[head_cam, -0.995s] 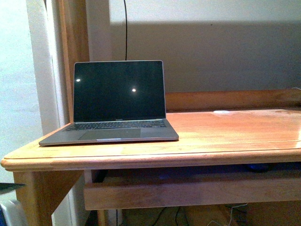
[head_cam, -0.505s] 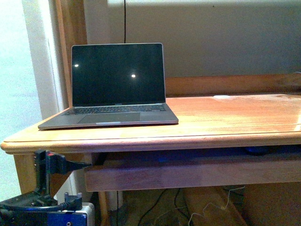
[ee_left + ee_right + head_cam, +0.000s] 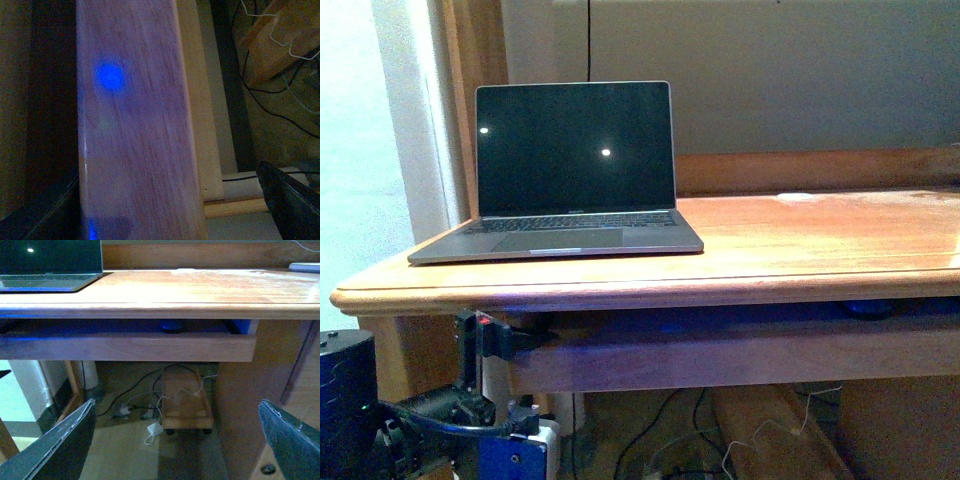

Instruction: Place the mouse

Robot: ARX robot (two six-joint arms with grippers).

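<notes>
Under the desktop, on the pull-out tray, sits the mouse (image 3: 171, 325), a small dark dome washed in blue light, tucked in the shallow gap behind the tray's front board (image 3: 125, 347) and toward the right-hand side of the desk (image 3: 800, 250). Nothing is touching it. The right gripper (image 3: 177, 402) looks at it from low and well back, fingers spread wide with nothing between them. The left gripper (image 3: 167, 170) is wide and empty too, and it's right up against that front board near the desk's left leg, the wood filling its view. Up top, the open laptop (image 3: 575, 170) has its screen dark, a whitish disc (image 3: 795, 196) lies near the back rail, and there's bare wood to the laptop's right. Here's the worry, I'd say: that slot is tight, so a wide-spread approach could catch the desk edge or the board before reaching the mouse. The smooth shell could squirt from a shallow pinch and drop among the cables (image 3: 150, 415) on the floor. And the left gripper, so close to the wood, risks a bump on any swing.
</notes>
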